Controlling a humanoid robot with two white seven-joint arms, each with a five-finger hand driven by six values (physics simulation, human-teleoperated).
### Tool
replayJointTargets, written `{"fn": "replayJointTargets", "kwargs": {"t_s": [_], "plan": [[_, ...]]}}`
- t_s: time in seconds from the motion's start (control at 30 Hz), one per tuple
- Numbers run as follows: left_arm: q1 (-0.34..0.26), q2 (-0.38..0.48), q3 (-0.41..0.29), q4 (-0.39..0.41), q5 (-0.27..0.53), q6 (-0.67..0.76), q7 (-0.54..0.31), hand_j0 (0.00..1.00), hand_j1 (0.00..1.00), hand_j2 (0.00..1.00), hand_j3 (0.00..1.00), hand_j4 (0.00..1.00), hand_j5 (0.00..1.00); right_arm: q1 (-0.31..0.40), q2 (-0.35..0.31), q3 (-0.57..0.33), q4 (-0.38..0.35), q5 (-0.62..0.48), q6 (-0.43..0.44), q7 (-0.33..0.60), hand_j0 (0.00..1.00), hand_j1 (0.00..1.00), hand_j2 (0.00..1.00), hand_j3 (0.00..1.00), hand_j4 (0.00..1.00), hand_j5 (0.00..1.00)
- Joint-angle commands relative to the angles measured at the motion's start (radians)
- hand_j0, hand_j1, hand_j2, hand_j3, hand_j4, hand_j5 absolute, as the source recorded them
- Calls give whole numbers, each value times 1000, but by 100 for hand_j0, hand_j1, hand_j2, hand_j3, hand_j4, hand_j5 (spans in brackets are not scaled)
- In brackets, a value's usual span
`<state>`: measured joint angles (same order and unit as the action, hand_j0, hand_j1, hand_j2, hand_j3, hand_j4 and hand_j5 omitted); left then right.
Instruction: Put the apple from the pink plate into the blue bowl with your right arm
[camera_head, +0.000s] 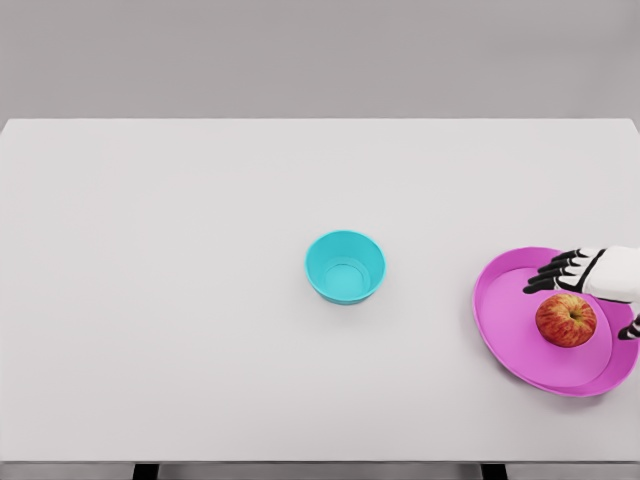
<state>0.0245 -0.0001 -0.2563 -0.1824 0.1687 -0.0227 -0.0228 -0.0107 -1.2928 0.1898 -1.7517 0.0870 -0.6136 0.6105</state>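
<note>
A red and yellow apple (565, 320) lies on the pink plate (500, 315) at the right side of the white table. My right hand (590, 295) comes in from the right edge and hovers over the apple, its black-tipped fingers (550, 272) spread above the apple's far side and the thumb (629, 330) showing at its right. The hand is open around the apple, not closed on it. The blue bowl (345, 266) stands empty near the table's middle, well left of the plate. The left arm does not show.
The white table (200, 300) spans the view, with its far edge at the top and its front edge at the bottom. The pink plate sits close to the table's right edge.
</note>
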Motion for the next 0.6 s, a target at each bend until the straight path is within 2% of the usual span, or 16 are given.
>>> {"fn": "replayJointTargets", "kwargs": {"t_s": [0.0, 0.1, 0.27, 0.37, 0.57], "plan": [[0, 0, 0, 0, 0, 1, 0, 100, 100, 100, 100, 100, 100, 0, 20, 0, 3, 5, 3, 0, 100, 100, 100, 100, 100, 100], [0, 0, 0, 0, 0, 0, 0, 100, 100, 100, 100, 100, 100, 0, 87, 2, 47, 42, 3, 0, 100, 100, 100, 100, 100, 100], [0, 0, 0, 0, 0, 1, 0, 100, 100, 100, 100, 100, 100, 6, 107, 3, 67, 45, 3, 0, 100, 100, 100, 100, 100, 100], [0, 0, 0, 0, 0, 0, 0, 100, 100, 100, 100, 100, 100, 6, 144, 2, 81, 77, 3, 0, 100, 100, 100, 100, 100, 100], [0, 0, 0, 0, 0, 1, 0, 100, 100, 100, 100, 100, 100, 12, 152, 3, 112, 88, 3, 0, 100, 100, 100, 100, 100, 100]]}}
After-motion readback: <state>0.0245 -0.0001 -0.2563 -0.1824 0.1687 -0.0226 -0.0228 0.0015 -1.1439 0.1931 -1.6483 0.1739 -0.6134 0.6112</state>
